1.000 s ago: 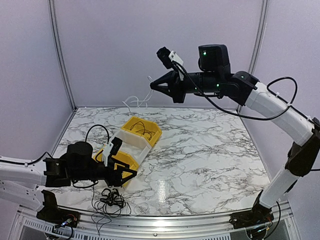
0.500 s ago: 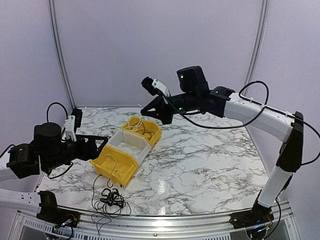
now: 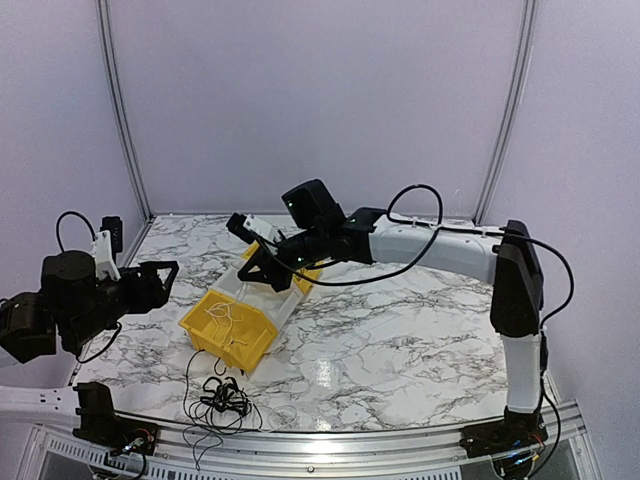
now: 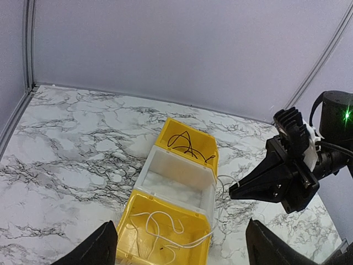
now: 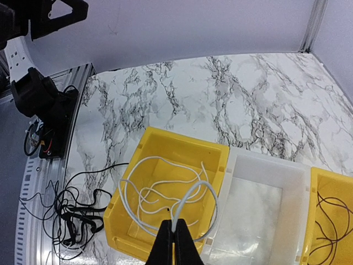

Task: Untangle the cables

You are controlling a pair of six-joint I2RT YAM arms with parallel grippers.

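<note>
Top external view, near edge first: what is lying there? (Checker)

Item 1: tangle of black cables (image 3: 222, 398), lying loose on the marble table (image 3: 420, 330), between the arm bases and the near yellow bin (image 3: 215, 345). Both claws are hanging well apart from it. (Clerk)

How is the left claw standing? (Checker)

Item 2: left claw (image 3: 165, 287), hovering over the table's left side, beside the bins. Its fingers are standing wide apart and gripping nothing. (Clerk)

Moving on to the bins? (Checker)

Item 3: three bins, sitting side by side in a diagonal row and running away from the arms. In order: near yellow bin, white bin (image 4: 144, 171), far yellow bin (image 4: 193, 132). (Clerk)

What are they holding? (Checker)

Item 4: white cable (image 5: 160, 193), coiling in loose loops inside the near yellow bin. One loop is rising out of it to the right claw (image 5: 173, 227), which is hovering just above the bins. Its fingers are pressing fully together and pinching that loop.
Item 5: black cable (image 4: 186, 144), lying curled in the far yellow bin.
The white bin's contents are not showing clearly. (Clerk)
</note>
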